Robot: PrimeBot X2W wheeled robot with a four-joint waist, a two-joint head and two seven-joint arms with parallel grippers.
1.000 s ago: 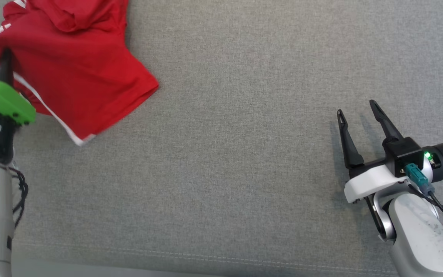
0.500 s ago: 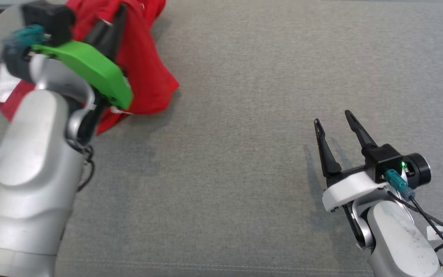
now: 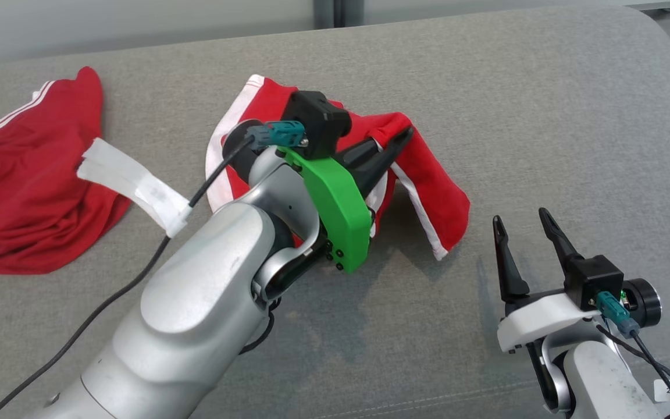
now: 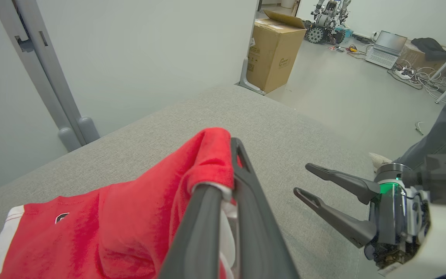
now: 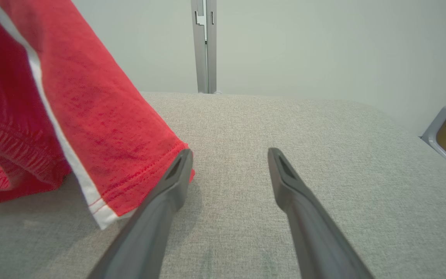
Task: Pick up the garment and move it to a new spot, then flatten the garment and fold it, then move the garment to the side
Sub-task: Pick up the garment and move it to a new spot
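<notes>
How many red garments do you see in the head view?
2. The held garment hangs from the left gripper near the middle, partly covered by it. The second garment lies at the far left, cut by the picture's edge.

Soft, even light is falling from overhead onto the grey worktop (image 3: 544, 116), keeping the head view bright and crisp throughout. The left arm (image 3: 195, 326) is throwing a broad, diffuse shadow on the fabric beneath it. The lifted garment (image 3: 434, 192) is darkening the patch under its hem, and the right tool (image 3: 524, 227) is laying a faint shadow to its left. In the left wrist view the wide lens is stretching shapes toward the edges, and the left tool (image 4: 232, 147) is going soft close to the lens. In the right wrist view the garment's weave is showing sharp, while the right tool is blurring toward the bottom edge.
</notes>
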